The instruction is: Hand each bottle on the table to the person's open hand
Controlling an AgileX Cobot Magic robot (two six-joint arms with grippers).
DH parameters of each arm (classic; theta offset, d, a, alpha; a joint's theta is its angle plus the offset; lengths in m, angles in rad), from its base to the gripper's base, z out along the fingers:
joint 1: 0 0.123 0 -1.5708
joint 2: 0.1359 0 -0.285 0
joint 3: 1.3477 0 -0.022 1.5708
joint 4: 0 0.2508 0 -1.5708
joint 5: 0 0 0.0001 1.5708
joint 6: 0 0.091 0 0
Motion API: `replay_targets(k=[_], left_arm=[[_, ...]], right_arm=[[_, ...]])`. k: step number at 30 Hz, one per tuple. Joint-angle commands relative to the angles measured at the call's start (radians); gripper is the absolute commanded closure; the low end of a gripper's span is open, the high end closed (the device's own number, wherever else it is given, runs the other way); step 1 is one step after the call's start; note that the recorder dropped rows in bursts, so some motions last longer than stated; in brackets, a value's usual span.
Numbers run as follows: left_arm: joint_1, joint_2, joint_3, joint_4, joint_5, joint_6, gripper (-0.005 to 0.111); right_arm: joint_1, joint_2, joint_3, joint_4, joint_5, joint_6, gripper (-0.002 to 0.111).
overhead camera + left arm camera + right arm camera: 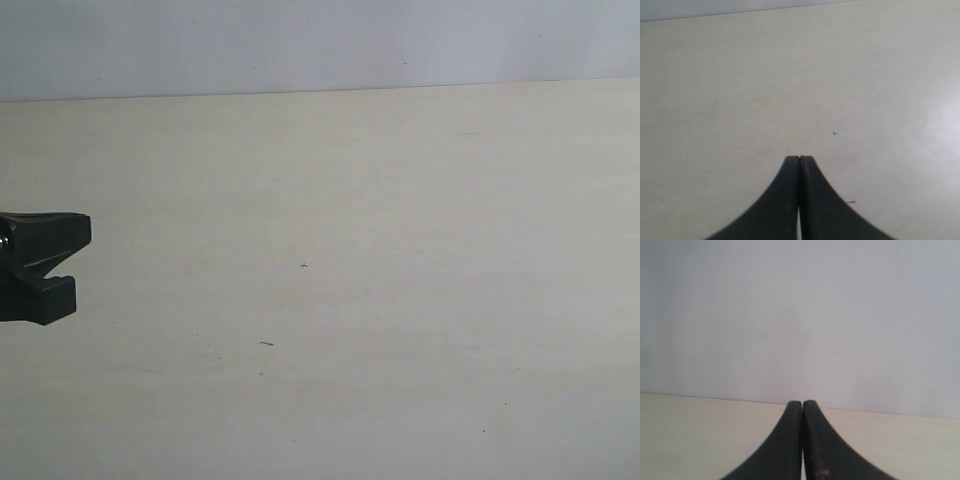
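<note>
None of the bottles shows in any view, and no person's hand is visible. The pale beige table (380,220) lies bare apart from a few small dark specks (304,265). My left gripper (800,159) is shut with nothing between its black fingers; it hovers over the tabletop and pokes in at the left edge of the exterior view (60,262). My right gripper (803,403) is also shut and holds nothing; it faces the far table edge and is outside the exterior view.
A plain pale grey wall (320,40) rises behind the table's far edge (320,90). A small dark sliver (267,343) lies on the tabletop near the middle front, also seen beside the left fingers (850,202).
</note>
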Motion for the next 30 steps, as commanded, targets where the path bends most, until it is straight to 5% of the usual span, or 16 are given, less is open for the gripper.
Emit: replay_targets(k=[1,21,30], left_arm=[[0.002,-0.004,0.003,-0.004,-0.009,0.001,0.107],[0.002,-0.004,0.003,-0.004,-0.009,0.001,0.107],[0.002,-0.004,0.003,-0.004,-0.009,0.001,0.107]], right_arm=[[-0.006,-0.025,0.040,-0.009,-0.052,-0.012,0.108],[-0.006,-0.152,0.285,-0.025,-0.150,-0.068,0.108],[-0.035,-0.152,0.285,-0.025,0.034,-0.064,0.108]])
